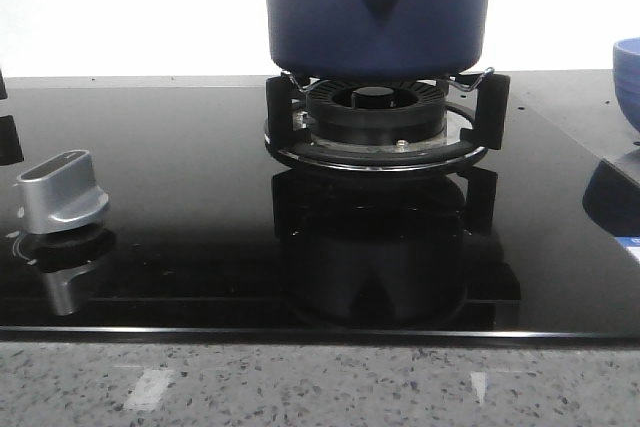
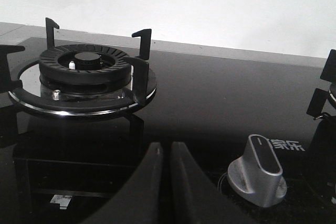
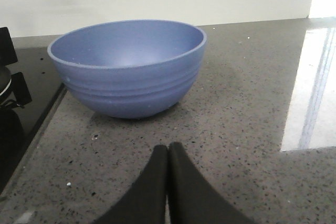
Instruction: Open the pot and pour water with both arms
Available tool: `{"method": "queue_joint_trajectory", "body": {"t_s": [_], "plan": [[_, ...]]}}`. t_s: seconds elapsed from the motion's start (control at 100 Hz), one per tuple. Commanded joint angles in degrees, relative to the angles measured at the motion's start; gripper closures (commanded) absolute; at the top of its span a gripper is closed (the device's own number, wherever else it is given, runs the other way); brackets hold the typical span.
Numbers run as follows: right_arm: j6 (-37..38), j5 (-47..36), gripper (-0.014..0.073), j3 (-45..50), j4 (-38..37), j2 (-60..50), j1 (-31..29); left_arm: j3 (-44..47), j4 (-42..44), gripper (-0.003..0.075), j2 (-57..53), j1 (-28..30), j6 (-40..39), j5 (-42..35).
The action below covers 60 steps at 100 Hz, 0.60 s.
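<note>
The pot (image 1: 378,9), dark navy blue with a teardrop handle bracket facing the camera, sits on the black supports of a gas burner (image 1: 375,119) at the far middle of the glossy black hob (image 1: 180,197); its top is cut off by the front view's upper edge, so whether a lid is on it cannot be told. A silver control knob (image 1: 62,191) stands on the glass at the near left. A small lighter blue bowl (image 3: 127,66) rests on the speckled grey surface (image 3: 236,129) to the right of the hob, empty inside. The left pincer (image 2: 164,153) has its dark fingers pressed together with nothing between them, hanging over the glass between a second, bare burner (image 2: 84,74) and the knob. The right pincer (image 3: 168,156) is likewise closed on nothing, over the speckled surface just near of the bowl.
</note>
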Motion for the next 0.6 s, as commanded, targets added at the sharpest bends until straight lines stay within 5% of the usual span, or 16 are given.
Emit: {"method": "queue_joint_trajectory", "body": {"t_s": [0.0,0.59], "plan": [[-0.09,-4.38,0.0650,1.48,-0.69,-1.25,0.05,1.84,-0.66,0.0741,-1.49,-0.53,-0.57,-4.23],[-0.09,-4.38,0.0650,1.48,-0.69,-1.25,0.05,1.84,-0.18,0.0741,-1.49,-0.53,-0.57,-4.23]]}}
